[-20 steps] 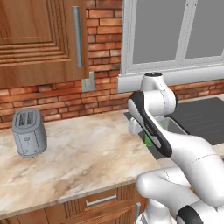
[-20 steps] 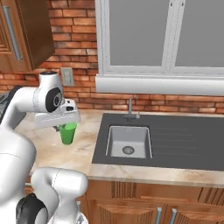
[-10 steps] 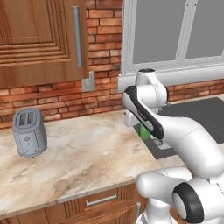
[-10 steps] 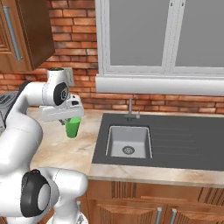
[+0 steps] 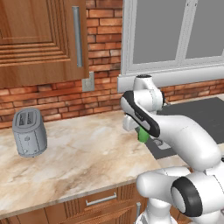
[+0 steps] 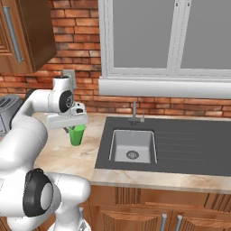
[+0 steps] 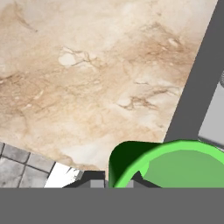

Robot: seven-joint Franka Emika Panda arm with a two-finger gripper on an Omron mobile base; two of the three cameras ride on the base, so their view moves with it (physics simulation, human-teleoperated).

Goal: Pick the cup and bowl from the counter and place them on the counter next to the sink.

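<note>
The small bright green cup (image 6: 77,135) hangs upright under my hand, with my gripper (image 6: 74,130) shut on its rim. It is over the beige marbled counter (image 6: 58,155), a short way left of the dark grey sink (image 6: 185,146). From the left base view the cup (image 5: 143,134) peeks out behind my forearm, beside the gripper (image 5: 136,129). In the hand view the cup's rim (image 7: 175,151) sits at my gripper (image 7: 117,181), with the counter (image 7: 87,65) below and the sink's edge (image 7: 197,87) on the right. The bowl is out of view.
A grey toaster (image 5: 29,132) stands at the counter's left end. The faucet (image 6: 135,113) rises behind the lighter basin (image 6: 131,146). A wooden wall cabinet (image 5: 39,39) hangs over the counter, and a brick wall with a window sill (image 6: 167,85) runs along the back.
My arm has swung and carried the green cup a little to the right, toward the sink. The grip on the cup has stayed shut.
</note>
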